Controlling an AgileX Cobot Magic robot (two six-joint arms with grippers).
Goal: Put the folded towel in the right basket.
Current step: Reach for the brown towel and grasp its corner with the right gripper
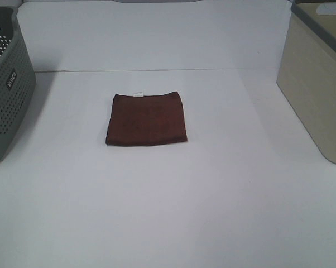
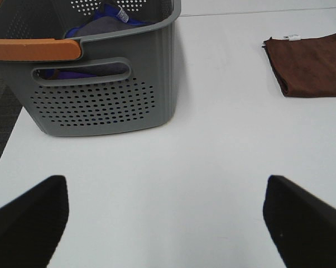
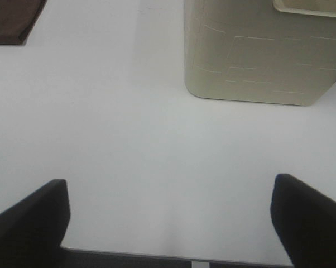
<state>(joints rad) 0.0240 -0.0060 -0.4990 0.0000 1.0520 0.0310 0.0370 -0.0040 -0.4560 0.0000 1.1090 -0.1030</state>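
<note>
A dark brown folded towel [image 1: 147,119] with a small white tag lies flat in the middle of the white table. It also shows in the left wrist view [image 2: 308,63] and, as a corner, in the right wrist view [image 3: 13,20]. The beige right basket [image 1: 317,78] stands at the table's right edge, also in the right wrist view [image 3: 263,53]. My left gripper [image 2: 165,218] is open and empty near the table's front left. My right gripper [image 3: 168,220] is open and empty over the front edge. Neither arm shows in the exterior high view.
A grey perforated basket [image 1: 6,89] stands at the left edge; in the left wrist view [image 2: 104,84] it has an orange handle and holds blue and grey cloth. The white table [image 1: 168,212] ends at a back wall behind the towel.
</note>
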